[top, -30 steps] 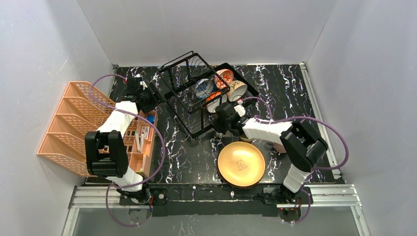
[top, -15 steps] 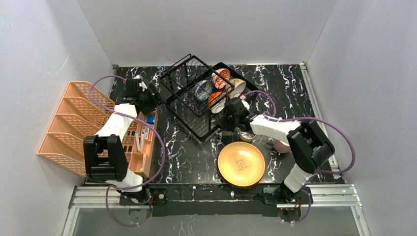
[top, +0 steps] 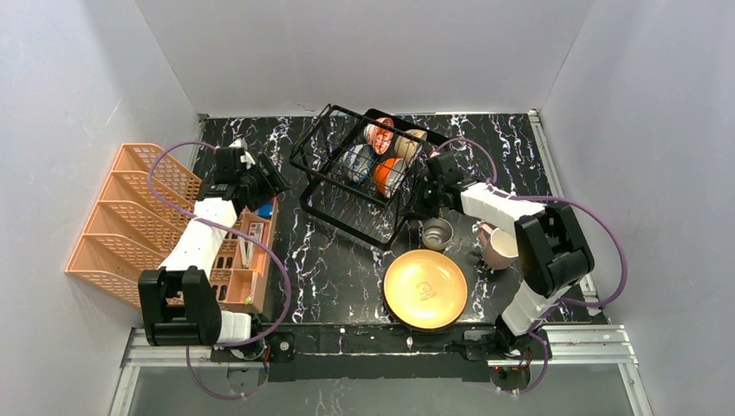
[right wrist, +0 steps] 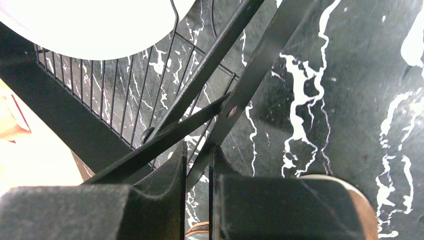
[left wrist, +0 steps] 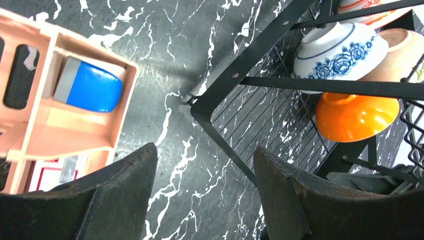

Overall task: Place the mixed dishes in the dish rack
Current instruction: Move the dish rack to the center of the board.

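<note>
The dish rack sits askew toward the back of the desk, with a blue-patterned bowl and an orange bowl loose on their sides inside. My right pincer is pinching a thin bar at the rack's right corner. The left pincer is spread beside the left corner, touching nothing. One narrow hold worries me - any drag could let the bar slip or tip the frame, and the bowls would roll out. The steel cup, pink mug and yellow plate lie near enough to be swept.
</note>
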Robot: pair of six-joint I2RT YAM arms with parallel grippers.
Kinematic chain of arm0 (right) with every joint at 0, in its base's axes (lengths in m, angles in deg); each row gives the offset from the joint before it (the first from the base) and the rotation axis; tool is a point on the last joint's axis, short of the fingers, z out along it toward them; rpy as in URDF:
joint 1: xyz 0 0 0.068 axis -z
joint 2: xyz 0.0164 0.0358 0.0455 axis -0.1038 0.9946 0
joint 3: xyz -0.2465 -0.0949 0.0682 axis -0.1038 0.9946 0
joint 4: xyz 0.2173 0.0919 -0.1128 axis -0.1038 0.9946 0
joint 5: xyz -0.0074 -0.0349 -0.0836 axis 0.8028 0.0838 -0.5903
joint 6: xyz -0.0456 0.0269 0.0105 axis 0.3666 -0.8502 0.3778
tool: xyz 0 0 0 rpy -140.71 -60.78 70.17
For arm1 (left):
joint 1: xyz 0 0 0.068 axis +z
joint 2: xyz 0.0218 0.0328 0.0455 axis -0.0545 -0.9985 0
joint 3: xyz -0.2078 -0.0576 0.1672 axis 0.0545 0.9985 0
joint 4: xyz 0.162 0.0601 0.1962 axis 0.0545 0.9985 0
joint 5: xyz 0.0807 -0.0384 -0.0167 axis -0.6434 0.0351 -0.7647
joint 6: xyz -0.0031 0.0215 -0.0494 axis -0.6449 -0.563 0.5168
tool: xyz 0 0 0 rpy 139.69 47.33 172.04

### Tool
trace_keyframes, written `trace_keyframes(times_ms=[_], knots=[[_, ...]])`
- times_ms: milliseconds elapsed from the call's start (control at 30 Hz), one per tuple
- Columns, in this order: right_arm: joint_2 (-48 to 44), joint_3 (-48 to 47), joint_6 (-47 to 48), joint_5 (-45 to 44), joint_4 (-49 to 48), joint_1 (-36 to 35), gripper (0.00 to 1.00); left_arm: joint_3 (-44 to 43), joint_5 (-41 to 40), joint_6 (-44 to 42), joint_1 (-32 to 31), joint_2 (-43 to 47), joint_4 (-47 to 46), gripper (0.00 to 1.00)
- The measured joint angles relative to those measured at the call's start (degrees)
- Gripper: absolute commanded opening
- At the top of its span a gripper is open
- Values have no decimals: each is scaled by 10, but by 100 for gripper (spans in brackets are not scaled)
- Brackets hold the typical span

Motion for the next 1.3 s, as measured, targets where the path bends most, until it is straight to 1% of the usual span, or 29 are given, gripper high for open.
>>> trace_keyframes(times_ms=[167,400,567,733,933,1167,1300], knots=[[32,-39,63,45,21,20,1,23,-14,2,0,56,27,68],[55,-66,147,87,23,21,1,66,-34,2,0,154,62,68],[56,-79,185,71,46,16,1,93,-50,2,0,208,79,68],[62,-104,194,32,80,13,1,95,-57,1,0,218,77,68],[73,-129,193,0,104,15,1,122,-59,-2,0,229,66,68],[120,-200,195,-30,137,31,1,141,-66,-5,0,258,52,68],[136,-222,195,-37,142,32,1,144,-65,-5,0,262,39,68]])
